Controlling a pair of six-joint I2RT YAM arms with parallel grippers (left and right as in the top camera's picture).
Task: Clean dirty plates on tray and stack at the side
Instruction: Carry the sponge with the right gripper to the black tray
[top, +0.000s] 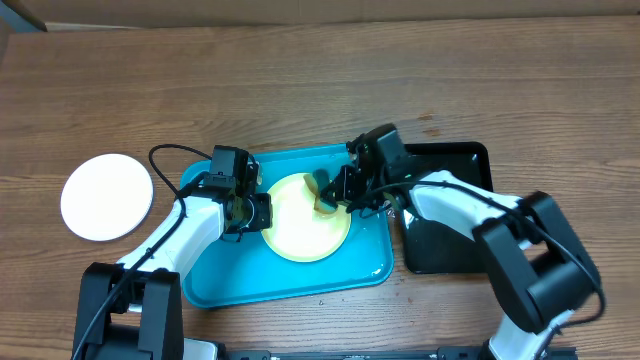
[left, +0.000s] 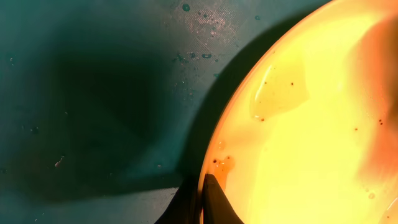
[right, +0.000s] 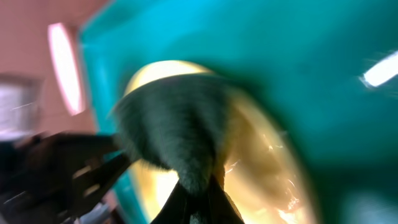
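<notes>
1. The wooden surface fills my overhead view and carries everything else.
2. The turquoise tray lies at the middle of the near side, long side across.
3. A black tray sits just beside it on the right, their edges close together.
4. The left arm reaches in over the turquoise tray's left end. The right arm crosses above the black tray towards the middle.
5. The yellow-green plate lies inside the turquoise tray, right of its centre. The left jaws are closed narrow on this plate's left rim. My left wrist view shows one dark finger on top of the rim and the other under it.
6. A white plate rests flat on the surface, well apart to the left of the turquoise tray.
7. A dark green pad sits over the upper right part of the yellow-green plate. The right jaws are pinched tight on it. The right wrist view is blurred, but the pad bulges out above the fingertips, against the plate.
8. Clear liquid pools on the plate near the rim.
9. Small brown specks dot the wet face of the plate.
</notes>
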